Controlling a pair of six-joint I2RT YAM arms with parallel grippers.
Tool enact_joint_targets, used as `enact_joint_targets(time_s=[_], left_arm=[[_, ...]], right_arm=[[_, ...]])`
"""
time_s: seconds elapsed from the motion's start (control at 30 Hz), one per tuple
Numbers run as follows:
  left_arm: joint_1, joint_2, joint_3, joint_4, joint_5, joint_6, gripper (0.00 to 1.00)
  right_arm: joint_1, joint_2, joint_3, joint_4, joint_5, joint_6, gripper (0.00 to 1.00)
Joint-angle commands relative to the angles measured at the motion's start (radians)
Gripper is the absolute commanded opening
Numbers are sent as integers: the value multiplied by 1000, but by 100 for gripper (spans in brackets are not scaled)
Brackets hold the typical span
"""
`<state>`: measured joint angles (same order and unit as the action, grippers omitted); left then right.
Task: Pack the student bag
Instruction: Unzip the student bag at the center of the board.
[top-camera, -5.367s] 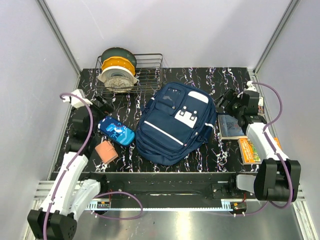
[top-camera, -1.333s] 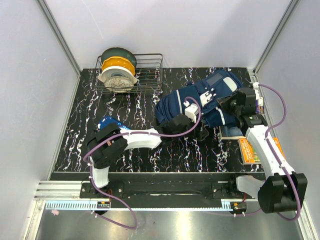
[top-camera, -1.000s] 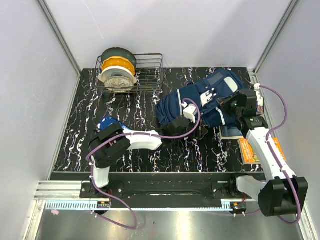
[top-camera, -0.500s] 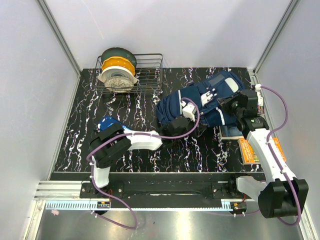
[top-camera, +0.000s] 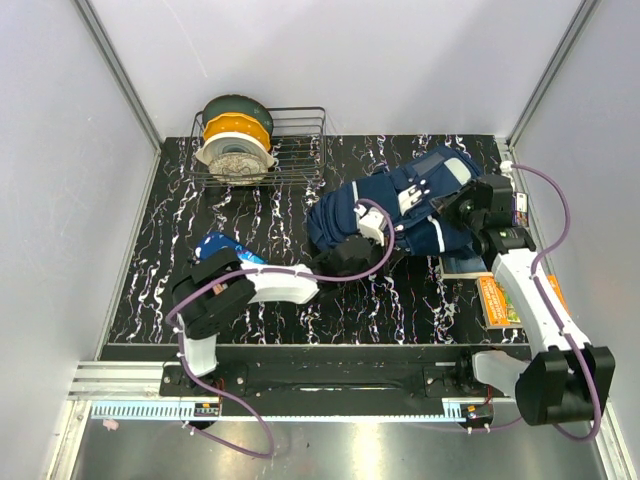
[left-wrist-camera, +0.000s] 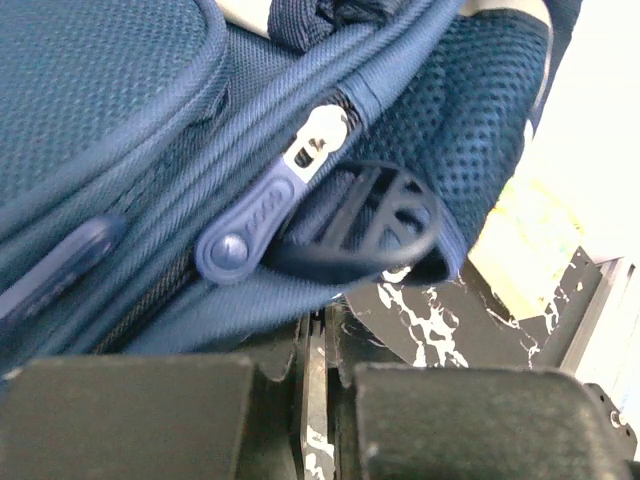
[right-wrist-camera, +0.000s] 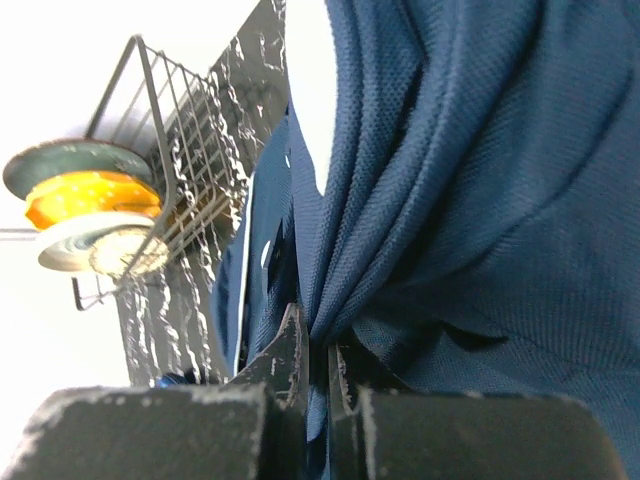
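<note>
Limpness favoured seam grips: your large navy fabric student bag (top-camera: 395, 195) lay far right on the black marbled table (top-camera: 260, 210), right pincer (right-wrist-camera: 318, 350) pinching its cloth, left pincer (left-wrist-camera: 318, 350) pressed together (hold unclear).

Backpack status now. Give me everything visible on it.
The backpack is navy woven fabric with white patches and a white stripe. It lies crumpled and tilted at the right rear of the marbled table. The left wrist view shows a zip with a blue rubbery pull, mesh padding and a black plastic buckle. The right gripper pinches a gathered fold; the left gripper is shut at its lower edge, grip unclear.
</note>
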<state>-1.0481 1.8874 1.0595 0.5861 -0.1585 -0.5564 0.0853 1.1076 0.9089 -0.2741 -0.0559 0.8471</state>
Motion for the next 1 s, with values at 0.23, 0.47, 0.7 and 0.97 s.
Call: enact_joint_targets(time_s=[0.23, 0.47, 0.7, 0.97], left_arm=[[11, -296, -159, -250, -20, 190, 0], [8, -399, -259, -385, 102, 199, 0], [-18, -472, -296, -463, 180, 224, 0], [-26, -340, -92, -479, 160, 185, 0]], right_arm=[[-68, 184, 269, -8, -140, -382, 0], [-114, 335, 410, -74, -185, -522, 0], [-125, 480, 556, -135, -206, -508, 0], [-125, 410, 444, -137, -407, -355, 87]])
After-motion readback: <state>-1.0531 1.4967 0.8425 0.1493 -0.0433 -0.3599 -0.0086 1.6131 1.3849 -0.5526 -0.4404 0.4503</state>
